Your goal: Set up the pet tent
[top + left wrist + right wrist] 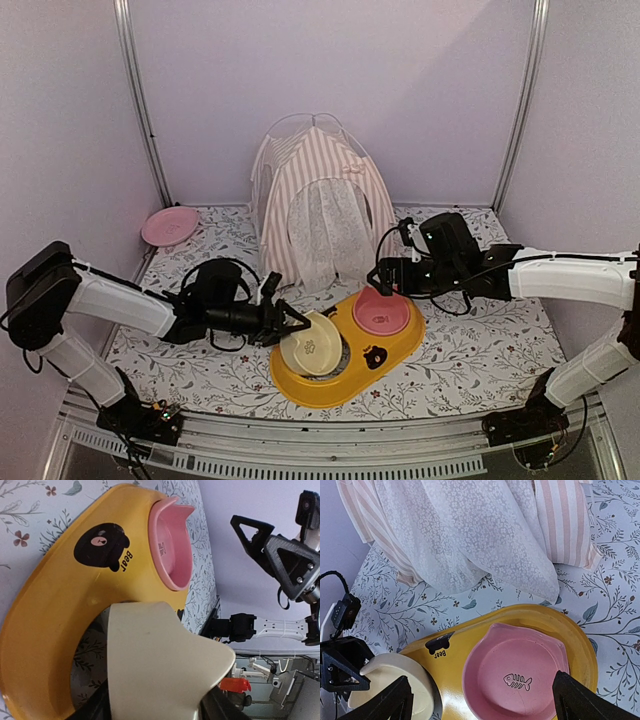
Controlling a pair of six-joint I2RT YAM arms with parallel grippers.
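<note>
1. Risk: cream bowl (312, 345) sits tilted in the left socket of the yellow feeder tray (330, 390), not seated. The left pincer (292, 322) is at its rim; we can't tell whether it is pinching the bowl or only resting against it. If the bowl is let go at this tilt, we'd expect it to rock or slide out.
2. A sideways push from that arm could shove the tray back into the pet tent (318, 200). We judge the tent light on its wire frame, so it would shift or fold.
3. The right pincer (481, 680) is spread wide and empty, hovering over the pink bowl (517, 677), which lies flat in its socket. The door curtain (470, 540) ends just behind the tray, so a forward reach could snag a finger in the mesh.
4. The tent stands upright at the back middle of the tabletop (480, 350), curtain facing the arms. It lies beyond both pincers: the right one is near its front right corner, the left one near its front left hem. Neither touches it.
</note>
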